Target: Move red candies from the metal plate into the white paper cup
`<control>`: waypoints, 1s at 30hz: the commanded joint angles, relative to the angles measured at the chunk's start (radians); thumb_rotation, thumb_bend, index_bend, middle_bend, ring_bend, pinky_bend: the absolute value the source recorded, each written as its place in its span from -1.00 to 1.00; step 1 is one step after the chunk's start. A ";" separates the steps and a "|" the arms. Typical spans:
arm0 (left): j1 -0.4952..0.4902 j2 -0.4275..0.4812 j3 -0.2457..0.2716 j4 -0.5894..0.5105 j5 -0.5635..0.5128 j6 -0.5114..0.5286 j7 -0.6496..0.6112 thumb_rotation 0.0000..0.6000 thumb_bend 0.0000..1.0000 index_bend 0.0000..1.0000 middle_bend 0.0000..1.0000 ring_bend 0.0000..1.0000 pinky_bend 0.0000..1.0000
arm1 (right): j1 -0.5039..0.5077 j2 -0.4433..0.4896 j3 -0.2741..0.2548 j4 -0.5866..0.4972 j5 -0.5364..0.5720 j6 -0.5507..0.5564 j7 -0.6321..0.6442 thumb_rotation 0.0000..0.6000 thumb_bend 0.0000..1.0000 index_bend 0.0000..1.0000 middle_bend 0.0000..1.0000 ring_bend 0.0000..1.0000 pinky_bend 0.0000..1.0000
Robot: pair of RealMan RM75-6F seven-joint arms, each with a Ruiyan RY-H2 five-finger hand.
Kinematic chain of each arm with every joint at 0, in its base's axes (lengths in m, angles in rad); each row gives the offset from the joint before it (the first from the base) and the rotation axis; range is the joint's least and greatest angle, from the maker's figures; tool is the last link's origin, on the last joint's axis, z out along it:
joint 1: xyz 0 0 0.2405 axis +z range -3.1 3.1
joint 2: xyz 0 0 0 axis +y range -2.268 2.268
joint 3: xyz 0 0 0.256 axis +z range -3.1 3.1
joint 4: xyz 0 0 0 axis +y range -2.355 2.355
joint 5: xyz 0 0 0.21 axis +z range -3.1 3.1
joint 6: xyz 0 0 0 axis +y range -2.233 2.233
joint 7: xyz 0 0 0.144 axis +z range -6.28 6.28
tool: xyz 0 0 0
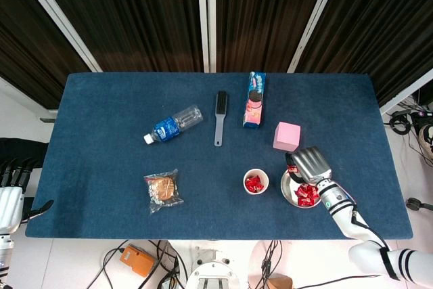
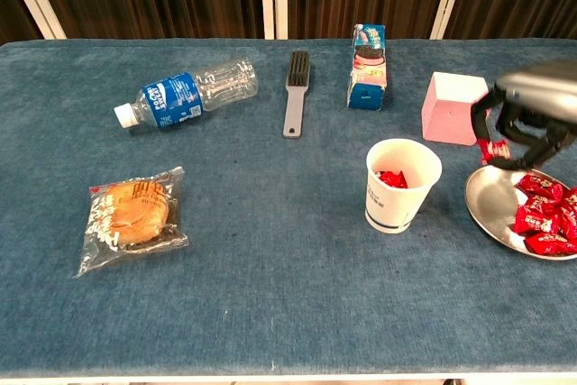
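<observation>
1. The right robot hand (image 2: 532, 110) hangs above the inner edge of the metal plate (image 2: 491, 200), fingers curled down around a red candy (image 2: 493, 149) pinched at their tips; the candy is clear of the plate.
2. The white paper cup (image 2: 402, 185) stands just beside the plate, on the side toward the tabletop's middle. From the held candy, the cup's open mouth lies to the robot's left and a little higher, with some red candies already inside (image 1: 254, 183).
3. That leftward offset is the relation the coming move turns on: by judgement, the robot hand needs to rise and travel sideways toward the cup until the candy sits over the rim, then let go. The pink block (image 2: 448, 107) lies just behind the hand, on the far side, and is not in that path.
4. More red candies remain heaped on the plate's outer part (image 2: 543, 215), so the task appears partway done.
5. The left robot hand (image 1: 9, 197) rests off the tabletop's left edge, well apart from cup and plate; its fingers look spread and empty. The right robot hand is far nearer and is the one doing the work.
</observation>
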 commanded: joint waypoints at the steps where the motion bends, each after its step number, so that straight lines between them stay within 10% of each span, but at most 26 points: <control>1: 0.000 0.002 -0.001 -0.004 0.001 0.003 0.002 1.00 -1.00 -0.75 -0.78 -1.00 -1.00 | 0.010 0.074 0.035 -0.103 -0.122 0.046 0.109 1.00 0.09 0.32 0.80 1.00 1.00; 30: 0.001 0.010 -0.001 -0.027 0.004 0.007 0.020 1.00 -1.00 -0.75 -0.78 -1.00 -1.00 | 0.080 0.023 -0.019 -0.142 -0.203 -0.024 0.072 1.00 0.09 -0.16 0.80 1.00 1.00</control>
